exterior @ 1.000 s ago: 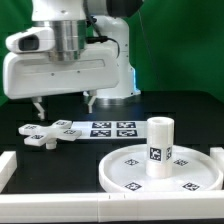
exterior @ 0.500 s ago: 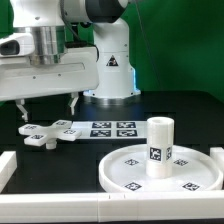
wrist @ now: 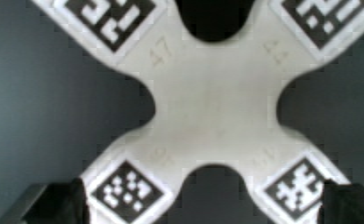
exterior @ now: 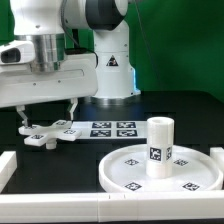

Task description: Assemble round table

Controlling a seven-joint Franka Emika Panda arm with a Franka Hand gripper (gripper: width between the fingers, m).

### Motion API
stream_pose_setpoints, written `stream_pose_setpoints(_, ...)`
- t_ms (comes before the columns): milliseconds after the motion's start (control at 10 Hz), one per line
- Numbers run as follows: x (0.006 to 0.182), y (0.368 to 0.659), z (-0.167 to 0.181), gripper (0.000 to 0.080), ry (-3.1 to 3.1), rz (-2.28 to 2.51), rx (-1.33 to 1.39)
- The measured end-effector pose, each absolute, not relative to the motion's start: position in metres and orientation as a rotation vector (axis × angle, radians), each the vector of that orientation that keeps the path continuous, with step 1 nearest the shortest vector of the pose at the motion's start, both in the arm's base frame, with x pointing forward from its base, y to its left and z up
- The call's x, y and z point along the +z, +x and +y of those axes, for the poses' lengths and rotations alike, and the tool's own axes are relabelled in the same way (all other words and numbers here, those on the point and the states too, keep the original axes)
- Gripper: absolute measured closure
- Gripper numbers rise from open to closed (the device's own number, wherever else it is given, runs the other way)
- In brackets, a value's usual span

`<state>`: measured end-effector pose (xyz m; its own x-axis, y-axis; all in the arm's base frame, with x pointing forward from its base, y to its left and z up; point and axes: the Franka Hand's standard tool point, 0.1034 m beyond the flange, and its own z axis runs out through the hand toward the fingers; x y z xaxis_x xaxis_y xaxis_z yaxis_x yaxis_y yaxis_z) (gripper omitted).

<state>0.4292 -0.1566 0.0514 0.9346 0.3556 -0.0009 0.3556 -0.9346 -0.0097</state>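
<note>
The four-lobed cross piece (exterior: 40, 135) stands on its short stem on the black surface at the exterior view's left, white with square tags on its lobes. It fills the wrist view (wrist: 205, 110). My gripper (exterior: 47, 114) hangs just above it, open and empty, with one finger on each side; the dark fingertips (wrist: 54, 205) show at the frame's corners in the wrist view. The short thick cylinder (exterior: 160, 145) stands upright on the hub of the large rimmed round disc (exterior: 125, 170) at the exterior view's right front.
The marker board (exterior: 108, 128) lies flat just to the right of the cross piece in the exterior view. White rails edge the surface at the front (exterior: 50, 212) and left (exterior: 5, 165). The arm's base (exterior: 112, 70) stands behind.
My gripper has moved toward the exterior view's left and come down, from above the cross piece's right part to squarely over it. The parts have not moved.
</note>
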Motion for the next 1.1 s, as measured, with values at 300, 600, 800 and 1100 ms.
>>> stream_pose_setpoints(300,0.0442,0.4233,-0.1566,0.0151,-3.077,-0.561,0.025)
stream_pose_setpoints(600,0.0425,0.422,-0.1564,0.0151,-3.075,-0.561,0.032)
stream_pose_setpoints(800,0.0409,0.4201,-0.1561,0.0151,-3.069,-0.595,0.034)
stream_pose_setpoints(1100,0.0403,0.4192,-0.1561,0.0151,-3.069,-0.614,0.029)
